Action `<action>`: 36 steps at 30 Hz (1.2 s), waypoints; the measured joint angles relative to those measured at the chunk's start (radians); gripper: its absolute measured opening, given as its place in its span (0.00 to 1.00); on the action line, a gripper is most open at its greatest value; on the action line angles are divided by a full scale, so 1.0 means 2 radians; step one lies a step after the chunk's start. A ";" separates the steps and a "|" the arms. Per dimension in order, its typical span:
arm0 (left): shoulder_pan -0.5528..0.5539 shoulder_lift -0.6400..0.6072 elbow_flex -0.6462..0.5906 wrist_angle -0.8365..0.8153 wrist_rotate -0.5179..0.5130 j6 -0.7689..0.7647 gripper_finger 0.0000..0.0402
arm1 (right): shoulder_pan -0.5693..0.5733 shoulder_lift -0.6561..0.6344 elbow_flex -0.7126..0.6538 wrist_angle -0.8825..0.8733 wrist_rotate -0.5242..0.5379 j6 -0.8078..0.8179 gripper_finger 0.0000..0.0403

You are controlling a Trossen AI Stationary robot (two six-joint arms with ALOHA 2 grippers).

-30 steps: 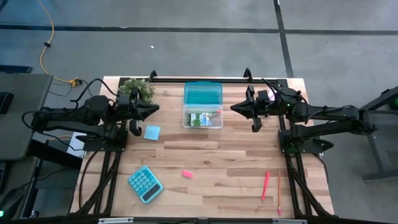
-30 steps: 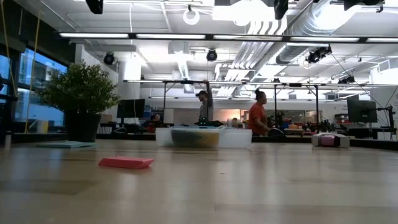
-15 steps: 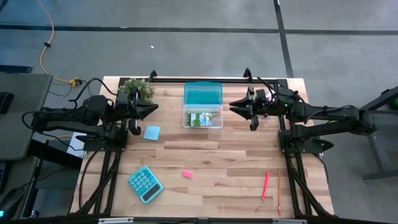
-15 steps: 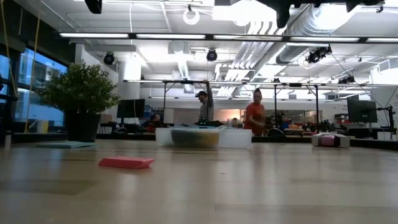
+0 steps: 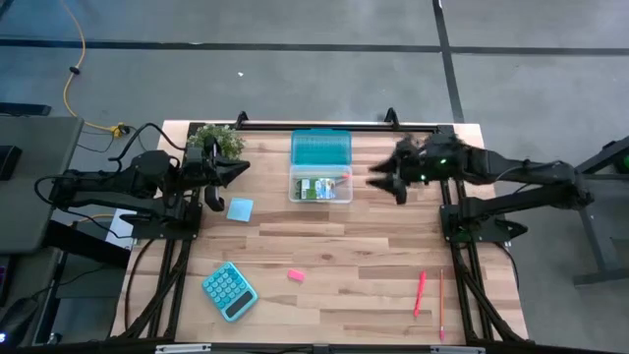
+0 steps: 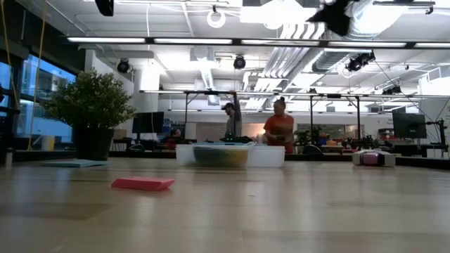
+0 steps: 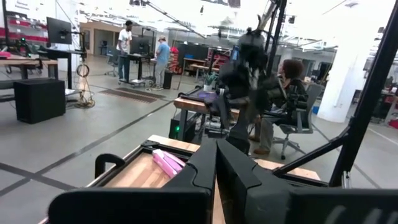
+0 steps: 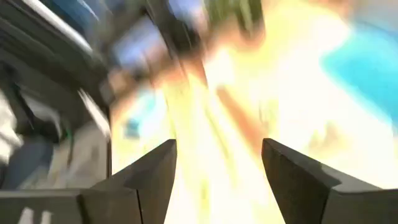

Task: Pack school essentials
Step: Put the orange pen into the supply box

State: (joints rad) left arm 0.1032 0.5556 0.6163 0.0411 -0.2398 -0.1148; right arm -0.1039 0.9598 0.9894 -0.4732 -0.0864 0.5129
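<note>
The right hand (image 5: 378, 181) is hanging released, fingers spread, just beside the clear box (image 5: 320, 185) at the counter's (image 5: 344, 256) far middle. The pink-red pen (image 5: 420, 292) and thin pencil (image 5: 441, 303) are lying near the right near corner, long axes running far-to-near, across bare boards. The left hand (image 5: 239, 169) is waiting clenched and empty near the far left corner, much farther off.

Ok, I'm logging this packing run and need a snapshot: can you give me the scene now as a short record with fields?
container: clear bin, teal lid beside it
inside bin: green items, not identifiable
still on table: pink eraser, pink-red pen, thin pencil, light-blue note pad
also there: teal calculator, potted plant
left gripper: jaws shut, empty, beside plant
right gripper: jaws open, empty, right of bin
</note>
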 joint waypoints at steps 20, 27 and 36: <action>0.000 0.000 0.000 -0.042 0.000 0.003 0.00 | 0.414 0.145 -0.089 -0.160 -0.069 0.810 0.50; 0.000 0.000 0.000 -0.045 0.000 0.010 0.00 | 0.463 0.165 -0.175 -0.013 -0.064 0.890 0.50; 0.000 0.000 0.000 -0.045 0.000 0.011 0.00 | 0.448 0.202 -0.192 0.004 -0.071 0.887 0.50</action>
State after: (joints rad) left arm 0.1040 0.5556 0.6163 -0.0486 -0.2394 -0.0928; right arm 0.7918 1.3628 0.6044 -0.4656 -0.2294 2.2879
